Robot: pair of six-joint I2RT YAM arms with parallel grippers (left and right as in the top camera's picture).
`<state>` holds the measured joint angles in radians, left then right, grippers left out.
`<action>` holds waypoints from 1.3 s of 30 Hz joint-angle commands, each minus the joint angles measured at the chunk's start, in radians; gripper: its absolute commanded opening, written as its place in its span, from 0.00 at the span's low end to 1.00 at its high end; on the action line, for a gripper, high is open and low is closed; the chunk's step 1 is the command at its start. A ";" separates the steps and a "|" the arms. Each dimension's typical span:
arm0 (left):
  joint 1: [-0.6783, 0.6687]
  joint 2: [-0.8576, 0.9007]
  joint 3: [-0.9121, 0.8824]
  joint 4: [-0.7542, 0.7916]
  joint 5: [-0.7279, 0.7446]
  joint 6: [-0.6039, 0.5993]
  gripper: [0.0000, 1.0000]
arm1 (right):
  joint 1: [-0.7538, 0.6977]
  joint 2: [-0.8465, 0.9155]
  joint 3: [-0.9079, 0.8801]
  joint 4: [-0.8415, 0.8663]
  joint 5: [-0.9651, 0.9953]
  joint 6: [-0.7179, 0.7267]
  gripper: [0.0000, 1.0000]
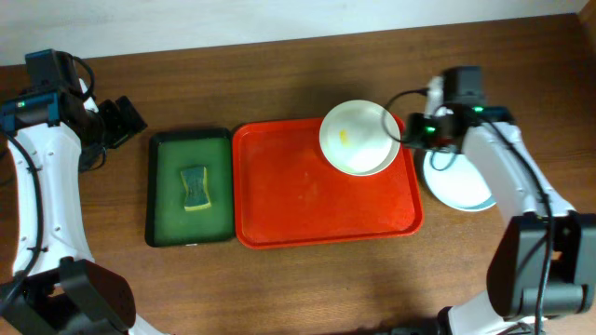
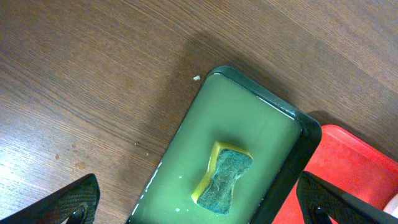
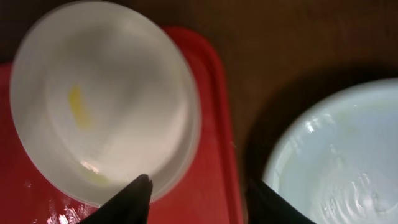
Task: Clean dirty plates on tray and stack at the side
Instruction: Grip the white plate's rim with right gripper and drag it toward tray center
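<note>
**A:** Far left, the left gripper [image 1: 119, 121] hangs over bare table [image 1: 279, 74], jaws spread wide, nothing in them.

**B:** Right beside it is the green tray [image 1: 191, 134], with the sponge [image 1: 195, 188] lying flat on its bare bottom. If that arm plunges in steeply, it jams its fingers against the tray's bottom.

**A:** Centre now: the red tray [image 1: 307, 205], bare except for the cream plate [image 1: 368, 121] up in its far right corner. The yellow smear [image 1: 345, 137] is plain to see, so that one isn't clean.

**B:** And its edge reaches out past the tray's back rim. I can't tell whether another plate lies underneath. Perched like that, one nudge could rock it or slide it off.

**A:** The right gripper [image 3: 200, 193] sits at that plate's right edge, fingers parted, clasping nothing I can see. The tray's rim shows between them.

**B:** That's the danger! Close there and it may pinch the tray rim along with the plate and drag the whole tray. A shallow bite on a smooth lip could also slip.

**A:** Far right, the mint-blue plate [image 1: 458, 191] rests on the table just beside the tray, partly under the arm.

**B:** A careless swing clips it. And stack the smeared plate there unwashed, and the smear goes onto that plate too.
</note>
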<state>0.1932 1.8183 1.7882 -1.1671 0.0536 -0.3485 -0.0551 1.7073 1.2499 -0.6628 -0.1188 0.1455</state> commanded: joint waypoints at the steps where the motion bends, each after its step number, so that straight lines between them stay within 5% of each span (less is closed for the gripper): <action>1: 0.001 -0.016 0.013 -0.001 0.007 -0.003 0.99 | 0.073 0.048 -0.006 0.078 0.169 -0.027 0.50; 7: 0.001 -0.016 0.013 -0.002 0.007 -0.003 0.99 | 0.089 0.149 -0.006 0.210 0.222 -0.026 0.49; 15: 0.001 -0.016 0.013 -0.002 0.007 -0.003 0.99 | 0.088 0.240 -0.006 0.241 0.204 -0.026 0.30; 17: 0.001 -0.016 0.013 -0.001 0.007 -0.003 0.99 | 0.088 0.240 -0.006 0.240 0.201 -0.026 0.04; 39: 0.001 -0.016 0.013 -0.002 0.007 -0.003 0.99 | 0.127 0.068 -0.005 -0.152 -0.080 0.055 0.04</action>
<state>0.1932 1.8183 1.7882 -1.1667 0.0532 -0.3489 0.0628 1.7920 1.2488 -0.8188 -0.1810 0.1883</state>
